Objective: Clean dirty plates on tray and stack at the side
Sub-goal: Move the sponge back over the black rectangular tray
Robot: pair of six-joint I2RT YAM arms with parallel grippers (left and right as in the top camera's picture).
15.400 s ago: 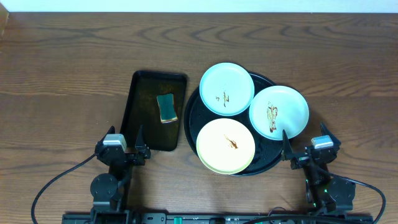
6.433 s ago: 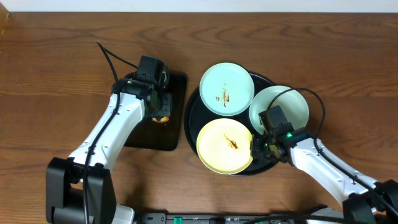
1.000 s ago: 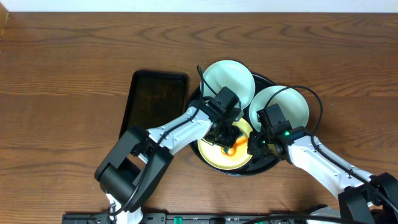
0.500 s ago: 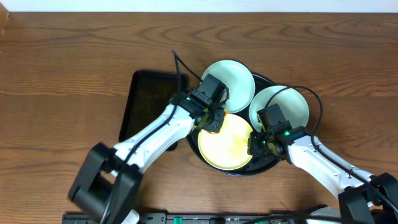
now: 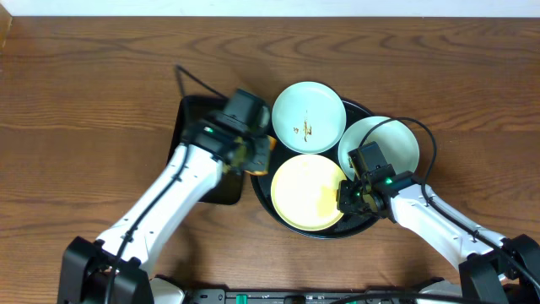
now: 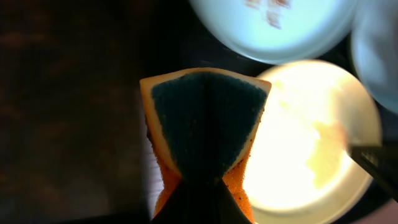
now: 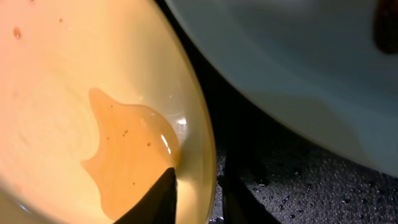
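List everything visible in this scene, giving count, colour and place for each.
glossy round black tray: 1, black, right of table centre.
pale mint round plates: 2, mint, on that tray: back (smeared), right.
pale yellow round plate: 1, yellow, tray's front.
rectangular black tray: 1, black, left of the round tray.
teal-and-orange sponge: 1, pinched in left claw.
brown wood-grain table: 1, brown, under everything.
left claw: 1, black, above round tray's left edge.
right claw: 1, black, tips straddling yellow plate's rim.
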